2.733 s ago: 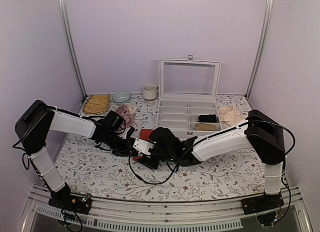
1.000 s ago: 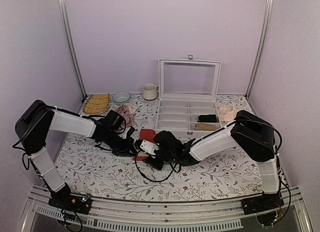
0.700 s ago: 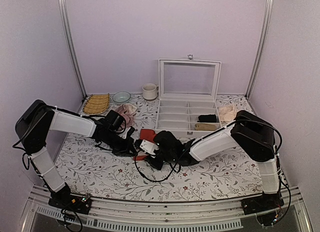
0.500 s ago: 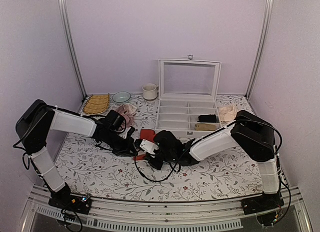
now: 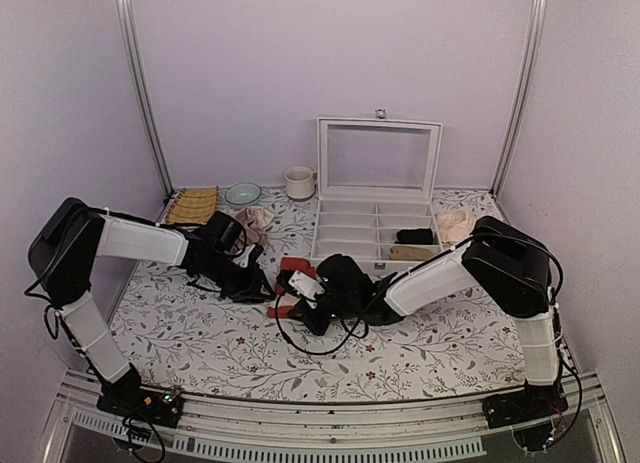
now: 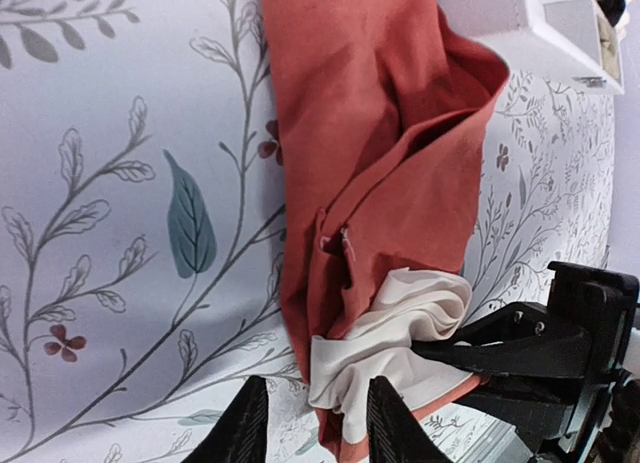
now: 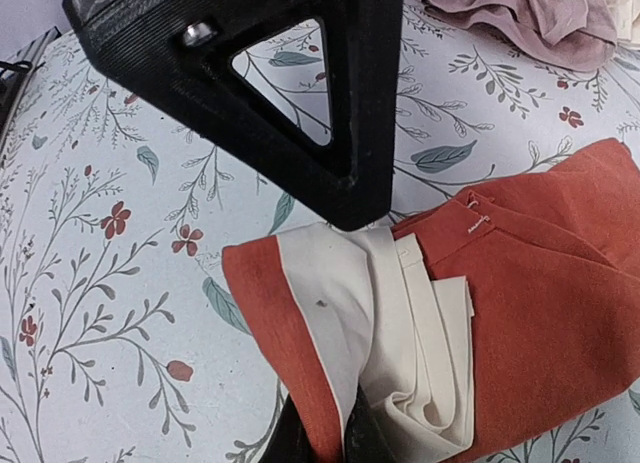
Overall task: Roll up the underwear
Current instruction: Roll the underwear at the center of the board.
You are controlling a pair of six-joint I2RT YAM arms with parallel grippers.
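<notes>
The underwear [image 6: 380,133] lies partly folded on the floral table, red-orange with its cream waistband [image 6: 400,323] bunched at the near end. My right gripper [image 7: 335,433] is shut on the folded edge, pinching both the orange and the cream layer. My left gripper [image 6: 315,428] is open, a finger on each side of the waistband's corner and gripping nothing. In the top view the underwear [image 5: 293,270] sits mid-table between the left gripper [image 5: 264,285] and the right gripper [image 5: 292,301], partly hidden by both.
A white compartment box [image 5: 375,233] with its lid raised stands just behind the underwear. A dusty-pink cloth [image 5: 255,221] lies to the back left, a pale beige cloth [image 5: 455,223] right of the box. A mug [image 5: 298,183], a bowl [image 5: 242,193] and a yellow mat [image 5: 193,205] line the back.
My right gripper has shut on the underwear's folded edge. My left gripper has let go of the fabric, opened and moved a little toward the back of the table.
</notes>
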